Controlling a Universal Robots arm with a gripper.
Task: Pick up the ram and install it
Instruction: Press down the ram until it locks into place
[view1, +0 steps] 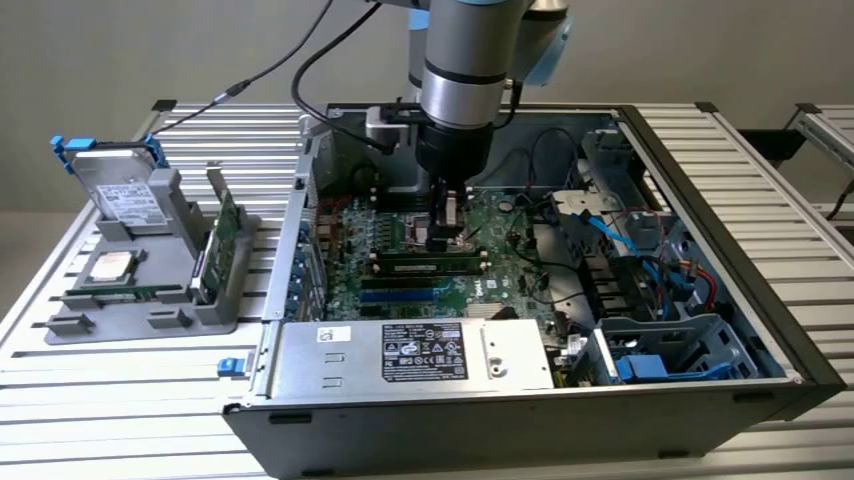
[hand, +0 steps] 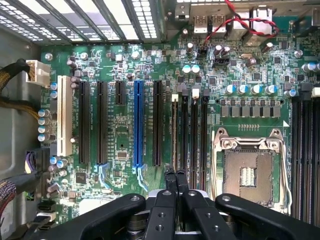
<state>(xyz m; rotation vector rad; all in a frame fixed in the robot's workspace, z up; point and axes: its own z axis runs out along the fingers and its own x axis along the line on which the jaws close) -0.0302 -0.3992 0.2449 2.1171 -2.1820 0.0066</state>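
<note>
Ram stick seated flat in a black motherboard slot inside the open computer case, apparently installed, with gripper poised just above it, fingers pressed together and gripping nothing.

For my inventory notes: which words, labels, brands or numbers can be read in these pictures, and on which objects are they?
No text can be read.
Power supply label: print and marks, too small.
Hard drive label: too blurred.
Motherboard: white markings, too small.
</note>
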